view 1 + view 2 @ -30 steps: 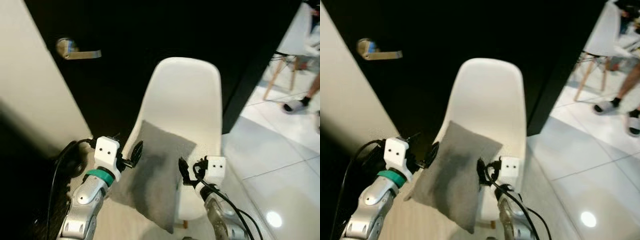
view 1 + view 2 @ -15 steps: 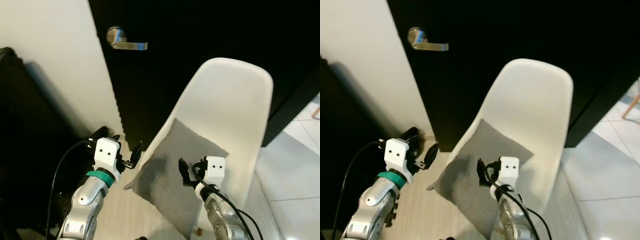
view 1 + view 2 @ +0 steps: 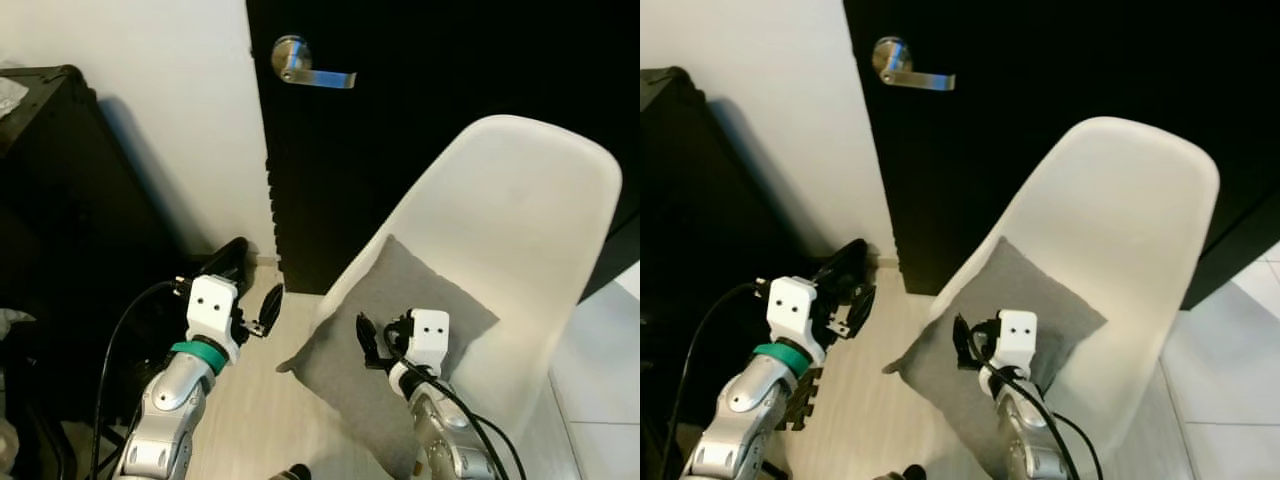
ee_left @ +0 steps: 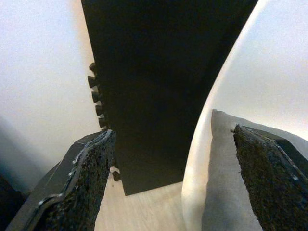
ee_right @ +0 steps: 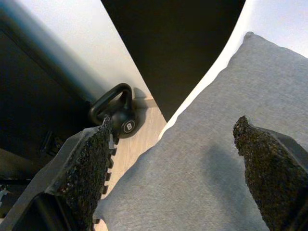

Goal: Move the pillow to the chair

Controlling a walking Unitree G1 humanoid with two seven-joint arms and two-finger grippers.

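pillow (image 3: pixel 400 350) lies on the white chair (image 3: pixel 520 230), one corner overhanging the seat's front edge (bare floor beside); right gripper (image 5: pixel 168 168) hovers above it spread wide, left gripper (image 4: pixel 168 178) likewise, both empty

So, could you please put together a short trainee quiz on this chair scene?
1. True or false: the grey pillow lies on the white chair.
2. What dark thing stands on the floor by the door? A) kettlebell B) bucket C) shoe
3. Fill in: both the left gripper and the right gripper are ____, holding nothing.

Key: 1 true; 2 A, the kettlebell; 3 open.
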